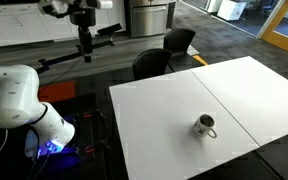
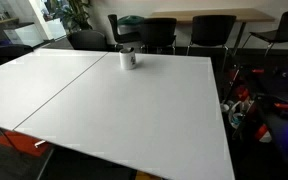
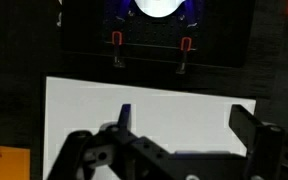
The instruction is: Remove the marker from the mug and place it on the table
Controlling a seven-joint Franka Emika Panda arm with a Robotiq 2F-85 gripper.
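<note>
Office meeting room, set up as a robot test space

A large white table [image 1: 184, 105] with a thin seam fills both exterior views, standing on grey office carpet [image 1: 224, 35]. In an exterior view, black swivel chairs [image 1: 152, 64] wait at the table's 12 o'clock edge. A white robot arm [image 1: 14, 100] sits at 9 o'clock and a camera stand [image 1: 82, 35] rises at 11 o'clock. In an exterior view, more dark chairs [image 2: 209, 32] line a long wood-topped desk [image 2: 199, 14] at 12 o'clock, a leafy plant [image 2: 79, 12] grows at 11 o'clock, and cables and lit electronics [image 2: 269, 110] crowd 3 o'clock.
</note>
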